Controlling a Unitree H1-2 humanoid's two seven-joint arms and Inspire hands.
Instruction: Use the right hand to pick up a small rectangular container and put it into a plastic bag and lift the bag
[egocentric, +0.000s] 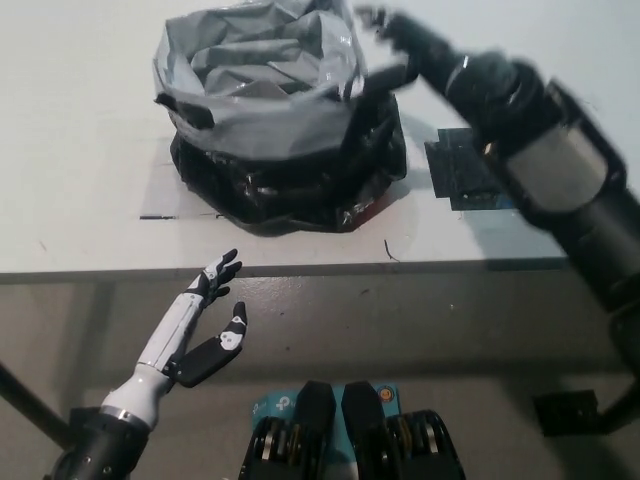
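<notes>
The black right hand (392, 45), blurred so I cannot tell its grip, sits at the right rim of the crumpled plastic bag (275, 110) on the white counter (70, 180), while the white left hand (205, 320) rests below with fingers apart.

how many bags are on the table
1: a black and grey bag at the table's middle, right hand at its rim. Anything inside it is hidden.

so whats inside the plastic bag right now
Looking into the open plastic bag, only crumpled grey folds show; no container is visible, and the folds could be hiding one. The right hand is blurred at the rim. The left hand rests below the table edge.
</notes>
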